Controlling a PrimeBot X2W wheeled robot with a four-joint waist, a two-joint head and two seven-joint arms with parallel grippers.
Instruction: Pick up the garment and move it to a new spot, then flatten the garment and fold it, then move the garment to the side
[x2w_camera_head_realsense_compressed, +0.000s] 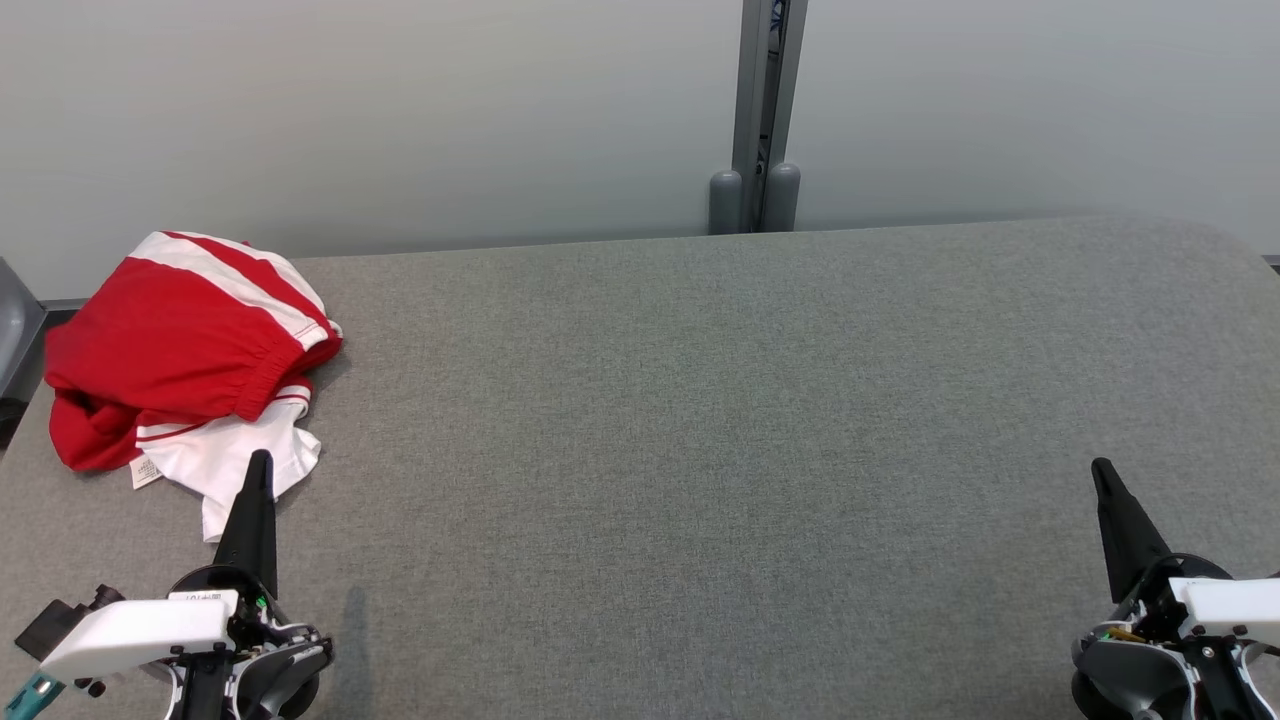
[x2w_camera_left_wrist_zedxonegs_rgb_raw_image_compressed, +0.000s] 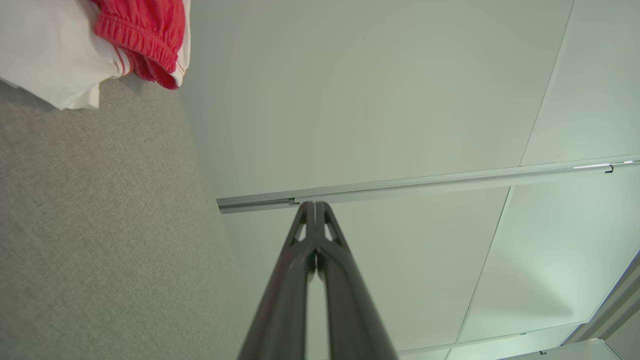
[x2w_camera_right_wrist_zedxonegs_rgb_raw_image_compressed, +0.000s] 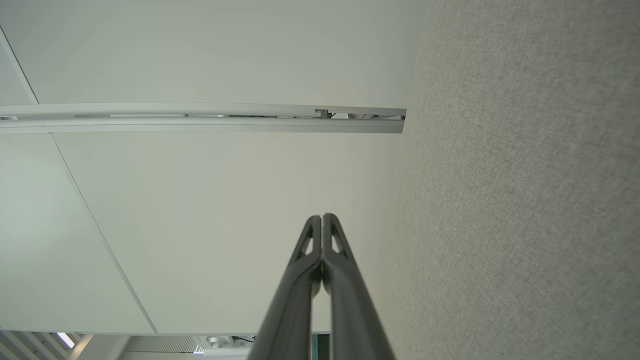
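red-white garment (x2w_camera_head_realsense_compressed: 185, 350) crumpled (elastic waistband) | grey woven table (x2w_camera_head_realsense_compressed: 700, 450) | left gripper (x2w_camera_head_realsense_compressed: 260, 458), right gripper (x2w_camera_head_realsense_compressed: 1100, 465): both pinched closed

Head view down onto table (x2w_camera_head_realsense_compressed: 700, 420); wrists low, facing wall (x2w_camera_left_wrist_zedxonegs_rgb_raw_image_compressed: 380, 100).

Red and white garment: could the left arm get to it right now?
Probably yes: the garment lies just beyond the shut left gripper, nothing standing between them, though its jaws must open first.

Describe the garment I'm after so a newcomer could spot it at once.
Look at the grey table. At its far left corner, just beyond the left gripper, lies a crumpled garment. It is bright red with white stripes, unlike the plain grey around it.
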